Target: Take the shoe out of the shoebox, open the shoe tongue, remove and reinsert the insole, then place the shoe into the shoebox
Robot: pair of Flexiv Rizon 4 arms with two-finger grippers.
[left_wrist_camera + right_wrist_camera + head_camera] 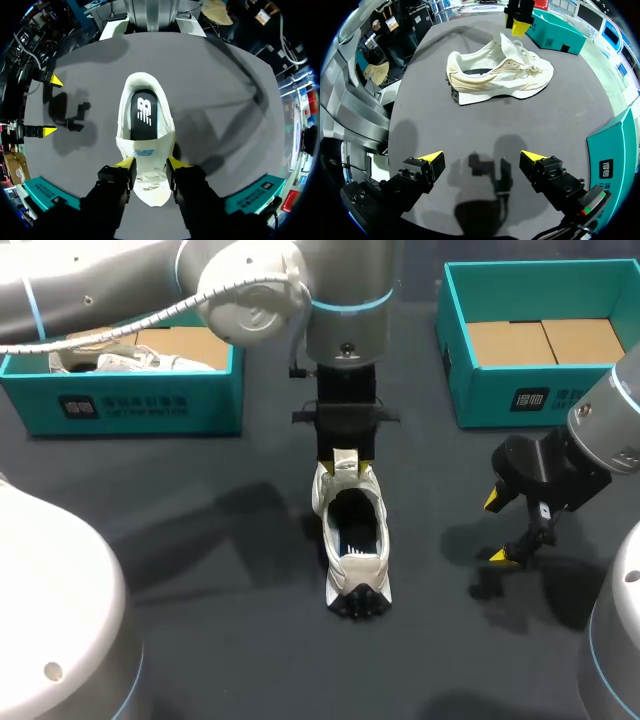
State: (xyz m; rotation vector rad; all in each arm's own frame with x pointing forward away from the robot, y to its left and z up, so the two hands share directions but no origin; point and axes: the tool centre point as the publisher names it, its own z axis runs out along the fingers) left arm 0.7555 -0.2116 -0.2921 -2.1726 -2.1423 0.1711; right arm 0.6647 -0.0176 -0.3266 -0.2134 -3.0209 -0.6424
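Observation:
A white sneaker (353, 540) lies in the middle of the dark table, toe toward the far side, heel toward the near edge. Its black insole (144, 112) with a white logo shows inside the opening. My left gripper (345, 455) comes down over the toe end and is shut on the shoe tongue (150, 177), a yellow tip pressing on either side. In the right wrist view the shoe (500, 80) lies on its sole, with the left gripper (519, 22) above the raised tongue (507, 42). My right gripper (505, 530) hangs open to the right of the shoe, nothing between its fingers (432, 159).
A teal shoebox (120, 405) at the back left holds another white shoe (110, 362). A second teal shoebox (540, 390) at the back right shows only its cardboard floor.

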